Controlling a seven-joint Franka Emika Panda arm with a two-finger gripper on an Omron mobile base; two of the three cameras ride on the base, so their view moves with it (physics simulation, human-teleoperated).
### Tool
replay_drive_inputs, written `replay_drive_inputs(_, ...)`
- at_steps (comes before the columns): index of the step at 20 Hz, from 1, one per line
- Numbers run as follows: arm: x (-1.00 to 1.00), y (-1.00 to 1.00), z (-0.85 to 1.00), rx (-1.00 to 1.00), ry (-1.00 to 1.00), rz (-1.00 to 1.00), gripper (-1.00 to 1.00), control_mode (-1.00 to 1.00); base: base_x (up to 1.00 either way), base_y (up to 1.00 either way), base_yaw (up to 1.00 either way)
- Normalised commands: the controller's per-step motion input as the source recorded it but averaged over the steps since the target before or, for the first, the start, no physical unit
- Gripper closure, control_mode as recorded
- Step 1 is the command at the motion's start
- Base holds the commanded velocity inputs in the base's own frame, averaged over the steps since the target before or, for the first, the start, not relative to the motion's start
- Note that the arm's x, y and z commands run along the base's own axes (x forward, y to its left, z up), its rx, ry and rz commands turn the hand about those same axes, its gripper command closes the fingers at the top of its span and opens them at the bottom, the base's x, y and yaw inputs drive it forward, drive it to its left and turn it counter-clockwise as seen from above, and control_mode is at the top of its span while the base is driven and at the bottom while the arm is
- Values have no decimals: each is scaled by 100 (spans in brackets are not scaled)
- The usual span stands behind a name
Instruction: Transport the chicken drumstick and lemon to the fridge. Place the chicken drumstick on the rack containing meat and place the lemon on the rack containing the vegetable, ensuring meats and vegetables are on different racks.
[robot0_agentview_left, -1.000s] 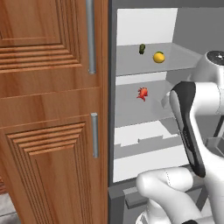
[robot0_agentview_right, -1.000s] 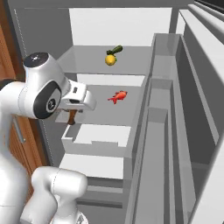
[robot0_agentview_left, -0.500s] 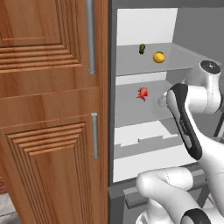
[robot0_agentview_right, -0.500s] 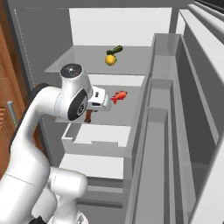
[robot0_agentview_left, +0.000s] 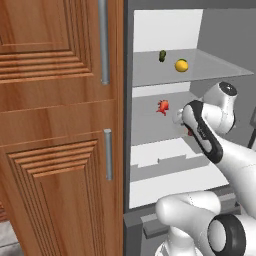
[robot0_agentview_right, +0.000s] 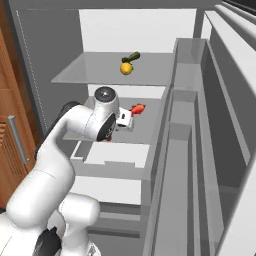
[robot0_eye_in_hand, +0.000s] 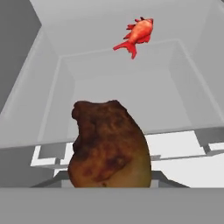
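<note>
So the fridge (robot0_agentview_left: 165, 30) is open and everything hangs off the red fish (robot0_agentview_left: 163, 106) sitting on its lower shelf (robot0_agentview_right: 145, 125). The gripper (robot0_agentview_right: 124, 120) is at the front edge of that shelf, just in front of the fish and not touching it. The chicken drumstick (robot0_eye_in_hand: 109, 146) sits right at the fingertips in the hand view, thick end up, so it looks held, though the fingers are hidden behind it and I can't tell how far apart they are. Up on the upper shelf (robot0_agentview_left: 220, 70), above the fish, the lemon (robot0_agentview_left: 181, 65) lies just beside the dark green vegetable (robot0_agentview_left: 162, 55).
</note>
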Motion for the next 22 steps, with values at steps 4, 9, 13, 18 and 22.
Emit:
replay_drive_inputs(4,71,0,-39,7,0,0,100,-100,0,0,0)
replay_drive_inputs(9,68,0,-35,5,0,0,100,-100,0,0,0)
replay_drive_inputs(13,64,0,-28,3,0,0,100,-100,0,0,0)
replay_drive_inputs(18,53,0,-20,0,0,0,100,-100,0,0,0)
replay_drive_inputs(22,33,-11,-18,0,0,0,100,-100,0,0,0)
